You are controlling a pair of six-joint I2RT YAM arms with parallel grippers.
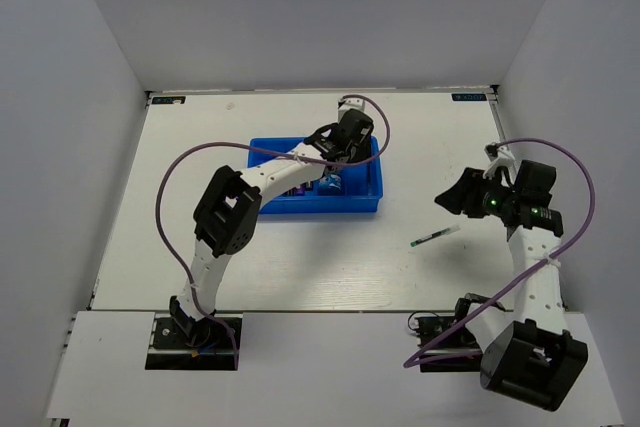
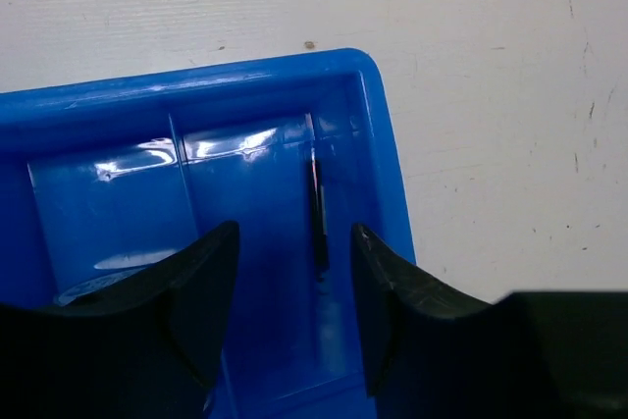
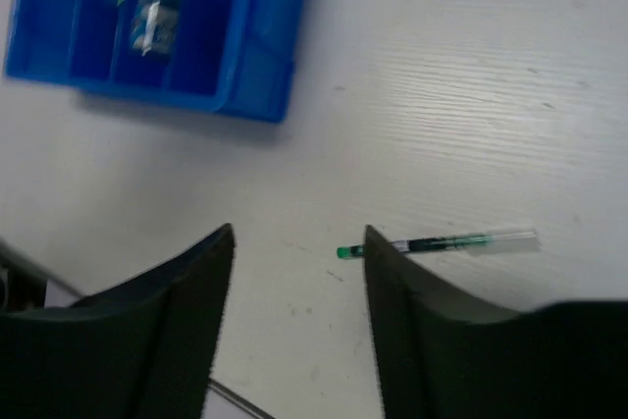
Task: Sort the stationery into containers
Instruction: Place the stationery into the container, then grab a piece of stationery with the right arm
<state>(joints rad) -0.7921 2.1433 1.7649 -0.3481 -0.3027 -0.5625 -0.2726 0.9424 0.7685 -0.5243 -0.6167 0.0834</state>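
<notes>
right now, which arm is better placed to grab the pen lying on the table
right: the right fingers hang open beside the pen, while the left fingers are over the tray

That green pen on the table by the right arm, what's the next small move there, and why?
Probably shift the right tool sideways until it is centred over the green pen, ready to lower. Its jaws stand open and empty. The pen lies on the table outside the blue tray, mostly off to one side of the open gap rather than in it.
</notes>
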